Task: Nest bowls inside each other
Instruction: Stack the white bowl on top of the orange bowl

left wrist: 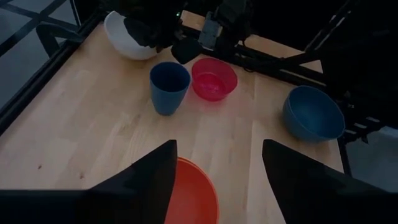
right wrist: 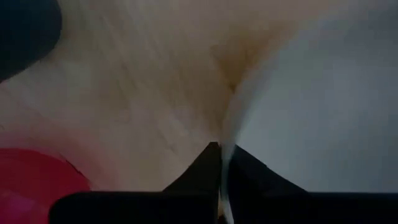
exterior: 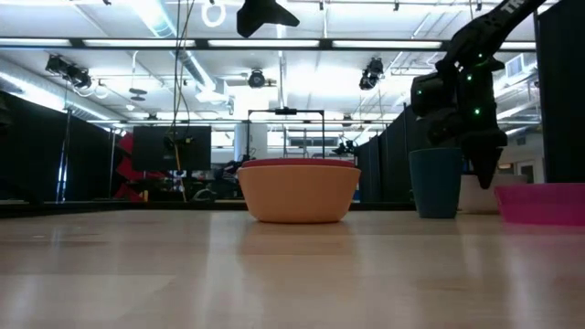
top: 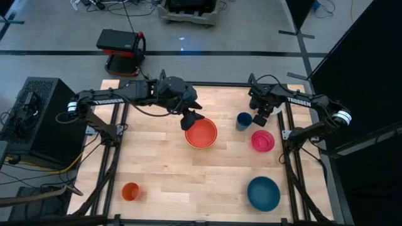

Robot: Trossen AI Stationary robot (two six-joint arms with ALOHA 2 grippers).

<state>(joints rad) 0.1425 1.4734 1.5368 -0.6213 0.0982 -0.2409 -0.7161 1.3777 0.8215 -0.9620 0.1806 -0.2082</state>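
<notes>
From above, with the table centre as the clock's hub, an orange cup (top: 130,191) stands far out at 8 o'clock, apart from everything else. The left gripper (top: 191,119) hovers over the 11 o'clock rim of the red bowl (top: 201,133), which sits just above centre. In the low view that bowl rests inside a yellow-orange bowl (exterior: 298,195), only its red rim showing above. The left fingers (left wrist: 152,180) are spread wide and hold nothing.

Right of the stack, toward 2 o'clock, stands a blue cup (top: 243,120). Just beside it, the right gripper (top: 261,116) reaches down at the table's far right. Its fingers (right wrist: 205,165) are clenched together on the thin rim of the white bowl (left wrist: 127,38), which the left wrist view shows lying under that arm.

The pink bowl (top: 263,140) sits at 3 o'clock, just below the right gripper and near the blue cup. The teal bowl (top: 263,193) lies alone at 4 o'clock, well apart from the pink one.
</notes>
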